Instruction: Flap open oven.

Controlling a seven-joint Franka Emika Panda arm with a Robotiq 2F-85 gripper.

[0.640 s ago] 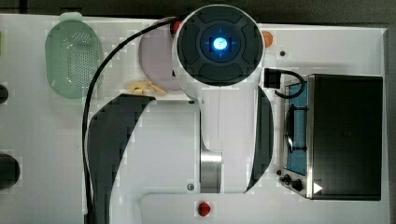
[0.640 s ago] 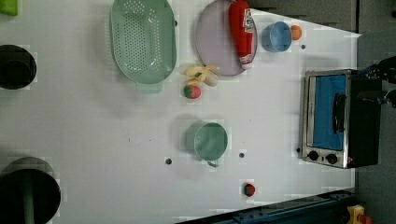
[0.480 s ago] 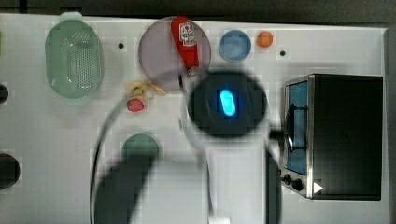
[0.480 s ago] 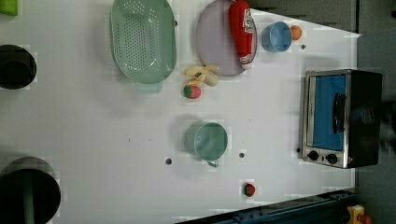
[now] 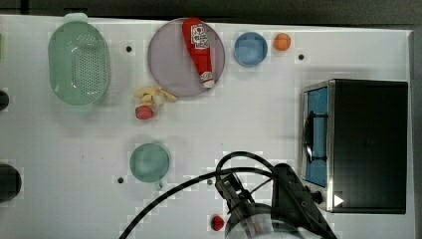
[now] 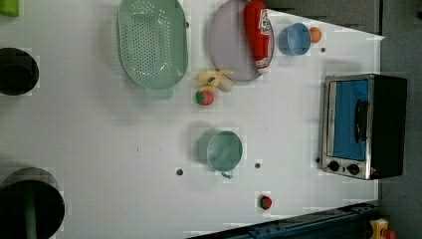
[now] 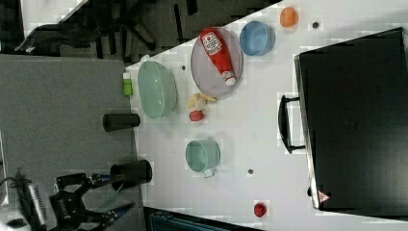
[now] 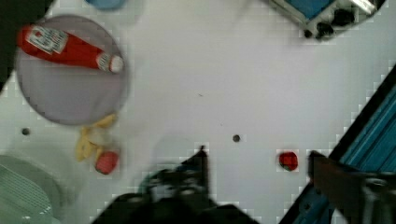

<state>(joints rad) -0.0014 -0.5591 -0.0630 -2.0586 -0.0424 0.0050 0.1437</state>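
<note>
1. Oven (image 5: 368,144) first: it sits at the top view's right side of the surface (image 5: 259,124), glass front facing the middle where the rest of the stuff is.
2. Door (image 6: 348,119) looks fully shut to me. In the left view the blue glass stands flat in its silver frame, and the dark bar handle (image 6: 362,121) lies across it. In the right view the handle (image 7: 287,123) sticks out from the front, nothing on it.
3. My claw (image 8: 264,168) is released. In the wrist view the two fingers (image 8: 201,161) stand well apart with nothing between them, just bare surface and a little red ball (image 8: 288,160) far below.
4. My arm (image 5: 278,214) is at the top view's bottom edge, near the oven's knob end (image 6: 343,168) but apart from the handle. No contact that I can see.
5. So progress-wise: basically nothing done yet. Left to do, as I reckon it: get the claw to the handle, hook or pinch the bar, then pull it out and down so the flap swings open.
6. The plate (image 5: 186,57) with the ketchup (image 5: 199,47) and the cup (image 5: 149,163) are well apart from the door's swing, so no worries there.
</note>
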